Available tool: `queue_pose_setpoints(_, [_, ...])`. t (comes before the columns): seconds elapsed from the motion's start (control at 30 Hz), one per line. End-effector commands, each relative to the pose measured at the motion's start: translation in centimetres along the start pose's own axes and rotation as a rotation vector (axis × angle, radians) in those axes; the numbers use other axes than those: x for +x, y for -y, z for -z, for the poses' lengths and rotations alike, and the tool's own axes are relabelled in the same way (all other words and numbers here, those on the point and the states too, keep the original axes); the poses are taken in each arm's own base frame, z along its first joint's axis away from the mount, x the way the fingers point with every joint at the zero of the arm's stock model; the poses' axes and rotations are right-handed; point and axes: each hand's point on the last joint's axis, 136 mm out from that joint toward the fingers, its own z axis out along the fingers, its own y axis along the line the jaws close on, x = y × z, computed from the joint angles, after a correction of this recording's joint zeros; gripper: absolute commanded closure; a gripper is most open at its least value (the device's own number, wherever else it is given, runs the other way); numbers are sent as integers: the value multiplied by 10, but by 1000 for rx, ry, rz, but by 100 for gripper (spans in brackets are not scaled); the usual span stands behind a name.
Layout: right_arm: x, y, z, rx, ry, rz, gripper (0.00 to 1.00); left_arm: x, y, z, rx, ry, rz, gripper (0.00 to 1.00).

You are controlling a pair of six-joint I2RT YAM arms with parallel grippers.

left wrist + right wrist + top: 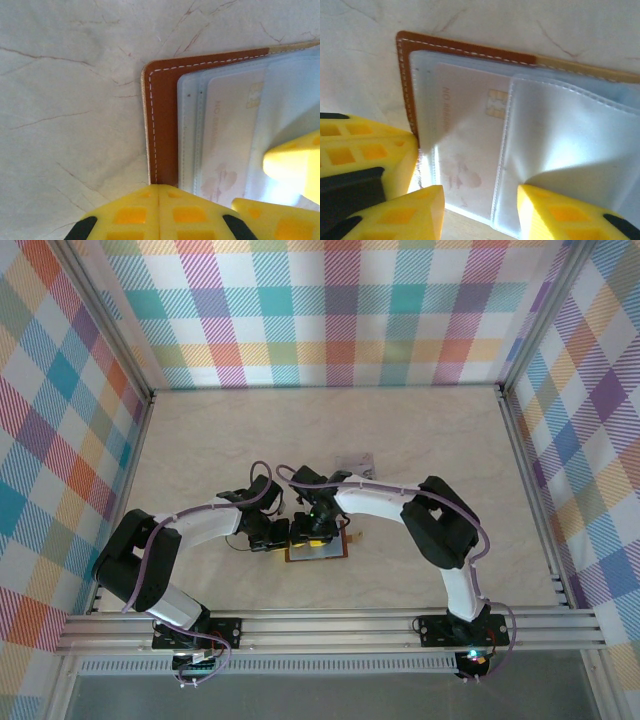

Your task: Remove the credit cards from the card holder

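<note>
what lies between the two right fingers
In the right wrist view, the clear sleeves of the card holder lie between the open right fingers, one sleeve holding a whitish card.

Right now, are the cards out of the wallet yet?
Not all of them. Done: the card holder lies open. In hand: the shut left gripper sits at its edge, and the right gripper is open over the clear sleeves. Left: a whitish credit card with a chip is inside a sleeve, waiting to be pulled out.
</note>
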Motion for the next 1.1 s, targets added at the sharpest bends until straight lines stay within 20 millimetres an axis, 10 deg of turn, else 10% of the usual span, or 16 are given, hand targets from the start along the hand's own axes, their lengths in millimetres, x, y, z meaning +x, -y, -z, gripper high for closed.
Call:
queue_pose_setpoints(0.0, [10,25,9,163,-17,21,52,8,-10,-6,-28,-32,20,93])
queue_pose_setpoints(0.63, [10,51,36,347,20,58,41,6,-8,-1,-28,-27,15,93])
queue_pose_setpoints(1.07, [9,74,60,399,87,72,59,-7,12,26,2,29,-10,92])
